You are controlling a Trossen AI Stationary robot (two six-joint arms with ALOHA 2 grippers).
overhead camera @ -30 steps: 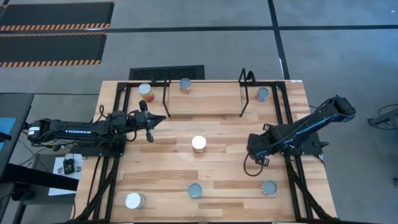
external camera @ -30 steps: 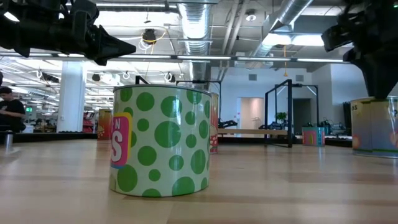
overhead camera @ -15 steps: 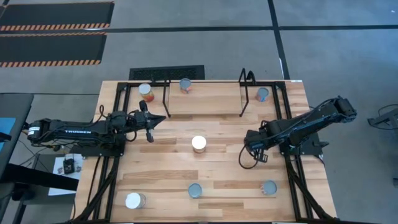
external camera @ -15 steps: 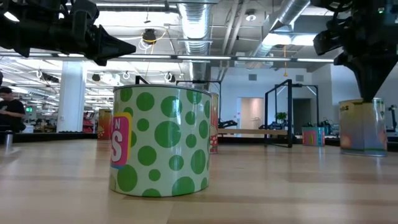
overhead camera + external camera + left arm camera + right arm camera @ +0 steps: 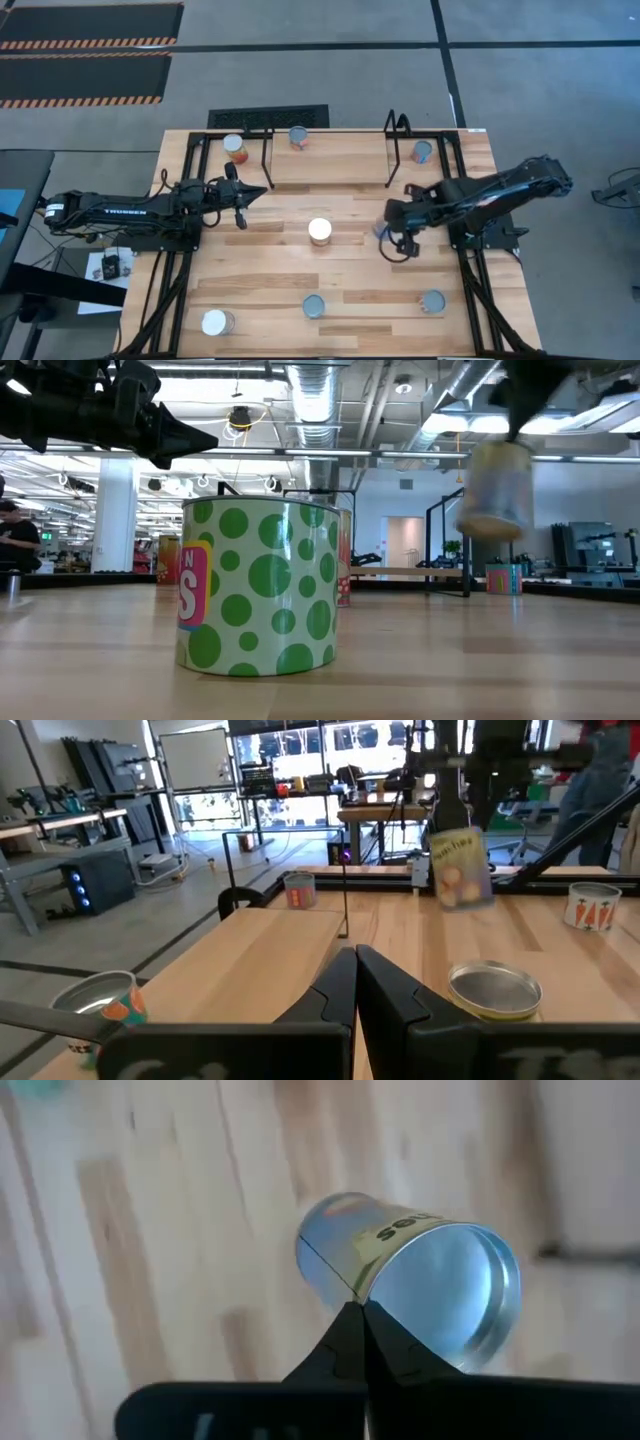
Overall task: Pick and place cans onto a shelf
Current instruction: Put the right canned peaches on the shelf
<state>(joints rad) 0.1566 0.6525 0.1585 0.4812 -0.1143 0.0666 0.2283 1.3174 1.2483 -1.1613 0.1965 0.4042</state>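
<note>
My right gripper [image 5: 384,228] is shut on a can with a silvery-blue end [image 5: 440,1290] and holds it in the air right of the table's middle; the low view shows this can [image 5: 492,490] well above the tabletop. The shelf [image 5: 328,160], a light-wood platform with black rod uprights, stands at the far middle. Three cans [image 5: 235,148] [image 5: 298,137] [image 5: 422,152] stand upright along the far edge beside and on it. A white-topped can [image 5: 319,231] stands at the table's centre. My left gripper [image 5: 243,205] waits shut, raised over the left side. My right gripper pinches the can at the rim of its upper end [image 5: 362,1298] between its two fingers, which come from above. The can hangs below the fingers, tilted, lifted clear of the table [image 5: 458,868].
Three more cans [image 5: 215,322] [image 5: 313,306] [image 5: 432,301] stand near the front edge. Black frame rails run along the table's left and right sides. Bare wood lies between the centre can and the shelf.
My right gripper has moved toward the table's left and far edges and risen. The can that stood on the table under it is now lifted clear and hangs tilted below the fingers.
</note>
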